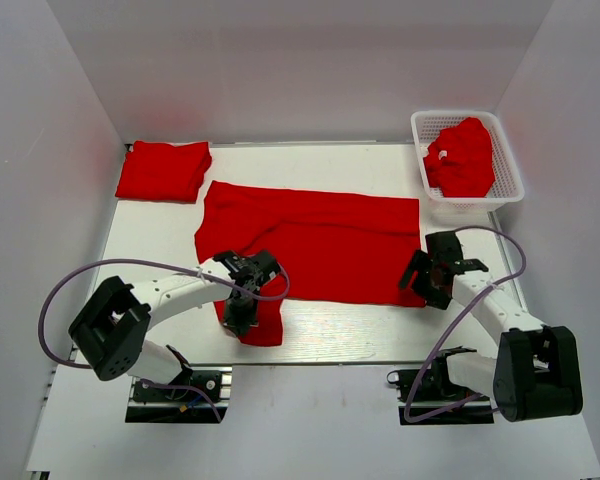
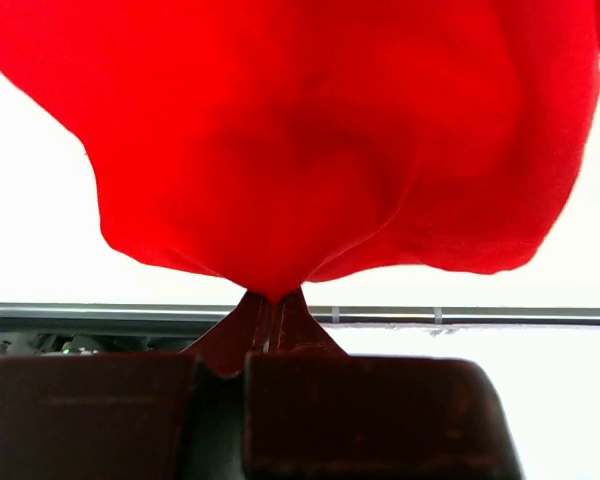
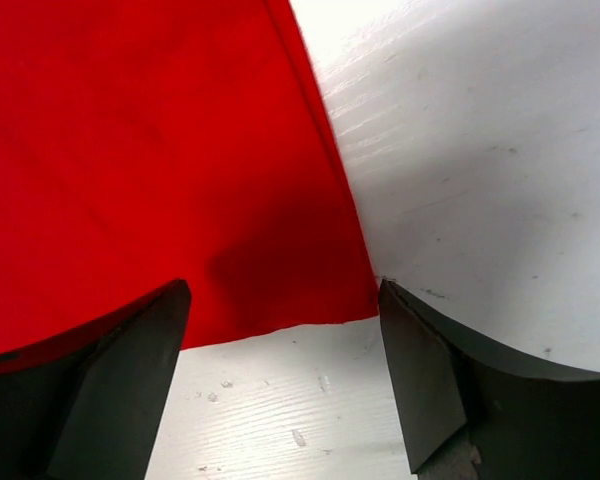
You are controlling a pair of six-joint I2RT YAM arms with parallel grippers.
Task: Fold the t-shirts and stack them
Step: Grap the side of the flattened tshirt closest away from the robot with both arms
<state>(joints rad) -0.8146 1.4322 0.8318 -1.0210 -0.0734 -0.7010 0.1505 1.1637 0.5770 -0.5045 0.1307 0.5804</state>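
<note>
One red t-shirt lies spread across the middle of the table. My left gripper is at its near-left part, shut on a pinch of the cloth. In the left wrist view the red cloth hangs bunched from the shut gripper. My right gripper stands open at the shirt's near-right corner. In the right wrist view that corner of the shirt lies flat between the spread jaws of the gripper, which grip nothing. A folded t-shirt rests at the back left.
A white lattice basket at the back right holds a crumpled red t-shirt. White walls close in the table on three sides. Its metal front edge runs just in front of the left fingers.
</note>
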